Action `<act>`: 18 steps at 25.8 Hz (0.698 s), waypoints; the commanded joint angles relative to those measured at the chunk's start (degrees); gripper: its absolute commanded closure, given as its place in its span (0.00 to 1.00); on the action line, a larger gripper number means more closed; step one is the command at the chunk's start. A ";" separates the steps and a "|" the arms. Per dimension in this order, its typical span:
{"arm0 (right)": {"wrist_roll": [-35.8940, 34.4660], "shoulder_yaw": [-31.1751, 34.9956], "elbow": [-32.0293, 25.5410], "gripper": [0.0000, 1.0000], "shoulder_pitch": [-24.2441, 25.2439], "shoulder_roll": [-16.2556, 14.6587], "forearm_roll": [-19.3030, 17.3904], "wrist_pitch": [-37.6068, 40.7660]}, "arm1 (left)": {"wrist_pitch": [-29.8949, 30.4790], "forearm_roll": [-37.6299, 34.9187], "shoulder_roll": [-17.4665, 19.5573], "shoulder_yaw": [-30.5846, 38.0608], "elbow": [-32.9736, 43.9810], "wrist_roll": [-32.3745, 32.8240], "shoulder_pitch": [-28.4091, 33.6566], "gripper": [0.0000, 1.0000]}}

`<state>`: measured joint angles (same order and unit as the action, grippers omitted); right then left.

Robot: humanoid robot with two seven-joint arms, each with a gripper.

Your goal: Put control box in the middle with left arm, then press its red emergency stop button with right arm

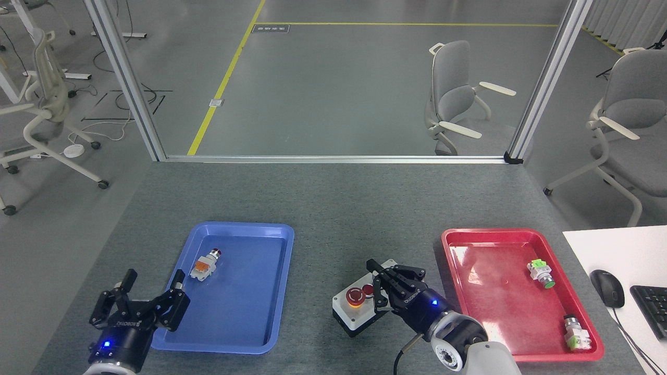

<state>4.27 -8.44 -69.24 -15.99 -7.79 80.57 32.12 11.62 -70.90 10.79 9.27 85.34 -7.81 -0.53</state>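
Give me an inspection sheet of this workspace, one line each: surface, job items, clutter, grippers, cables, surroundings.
Surface: grey felt tabletop, bare at the far end.
Job's things: control box between the trays; red emergency stop button uncovered.
Clutter: blue tray holds an orange-and-white push-button part; red tray holds two green-and-white parts.
Grippers: left gripper open beside the blue tray; right gripper shut, over the box's buttons.
Cables: one by the right wrist; more on the floor.
Surroundings: office chairs, mouse, keyboard.
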 commanded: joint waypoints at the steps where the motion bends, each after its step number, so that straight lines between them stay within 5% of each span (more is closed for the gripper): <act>1: 0.65 -1.66 0.86 1.00 -0.45 0.67 0.11 2.42 | -6.26 0.41 -0.68 1.01 -0.96 0.52 -2.46 0.01; 9: 3.90 -1.49 1.39 1.00 -0.10 0.41 -0.07 3.56 | -7.31 0.85 -4.81 1.10 -3.42 -0.18 -4.66 0.01; 18: 4.17 -1.58 4.20 1.00 0.43 0.32 0.02 3.56 | -6.70 1.12 -4.90 1.10 -3.25 -0.36 -4.31 0.01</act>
<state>8.31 -9.96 -65.67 -15.78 -7.46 80.58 35.64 4.70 -69.97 5.99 10.35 81.86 -7.97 -5.02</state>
